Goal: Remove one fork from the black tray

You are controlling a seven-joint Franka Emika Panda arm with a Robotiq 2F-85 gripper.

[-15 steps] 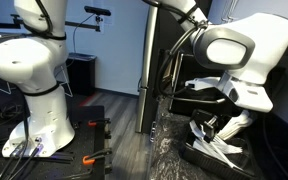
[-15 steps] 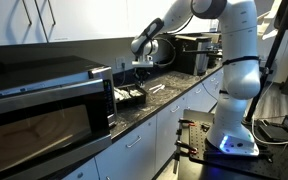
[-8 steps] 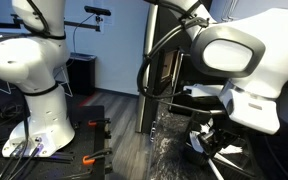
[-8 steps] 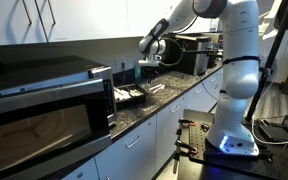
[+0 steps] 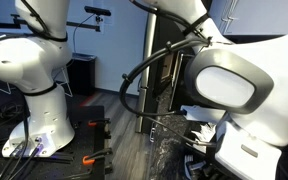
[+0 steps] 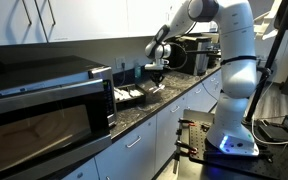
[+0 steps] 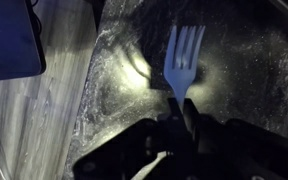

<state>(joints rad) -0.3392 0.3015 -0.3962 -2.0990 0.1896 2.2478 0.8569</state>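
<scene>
Wrist view has the fork (image 7: pixel 182 58) pinched by its handle in the tool (image 7: pixel 184 125), tines pointing away, over speckled worktop (image 7: pixel 249 70); in an exterior view the arm hangs just beside the tray (image 6: pixel 132 99), so the fork looks clear of it. It seems light, stiff and probably slick: grip the handle squarely, or it may swivel

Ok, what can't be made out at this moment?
In an exterior view the low black tray is too small to count forks; in an exterior view the white arm casing hides it.
In the wrist view the white plastic fork has its handle end hidden inside the hand.
</scene>
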